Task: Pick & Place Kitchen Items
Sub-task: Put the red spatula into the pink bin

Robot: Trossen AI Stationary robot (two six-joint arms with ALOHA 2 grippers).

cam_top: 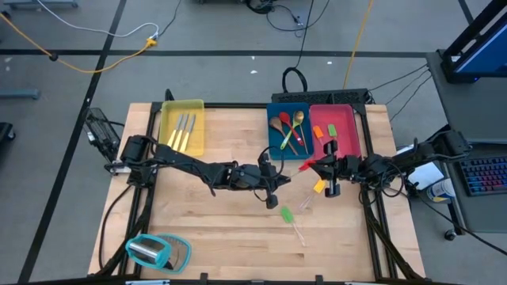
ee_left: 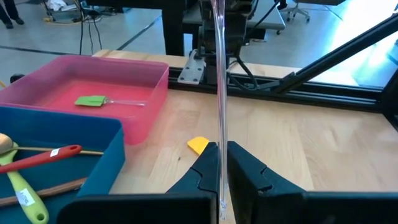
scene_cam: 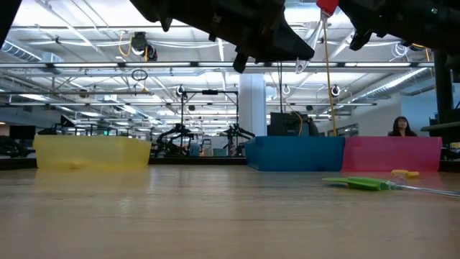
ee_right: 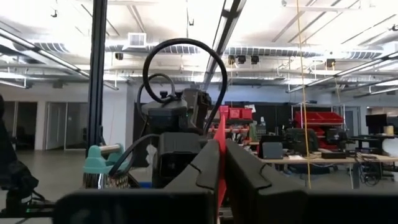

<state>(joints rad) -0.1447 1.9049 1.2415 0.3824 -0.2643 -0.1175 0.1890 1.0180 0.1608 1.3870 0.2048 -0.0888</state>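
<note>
Both hands met above the tabletop (cam_top: 206,237), just at 6 o'clock of the blue tray (cam_top: 277,150). The left hand (ee_left: 221,163) was clamped on the clear handle of a red spatula (ee_left: 218,74), and the right hand (ee_right: 221,163) was clamped on its red head. A green spatula (cam_top: 287,214) lay at 6 o'clock of them; a yellow one (cam_top: 319,186) lay beside the right hand.

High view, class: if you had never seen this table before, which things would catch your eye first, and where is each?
Both grippers meet above mid-table: the left gripper is shut on the clear handle of a spatula, the right gripper on its red head. Along the far edge stand a yellow tray, blue tray and pink tray; a green spatula lies on the wood nearby.
</note>
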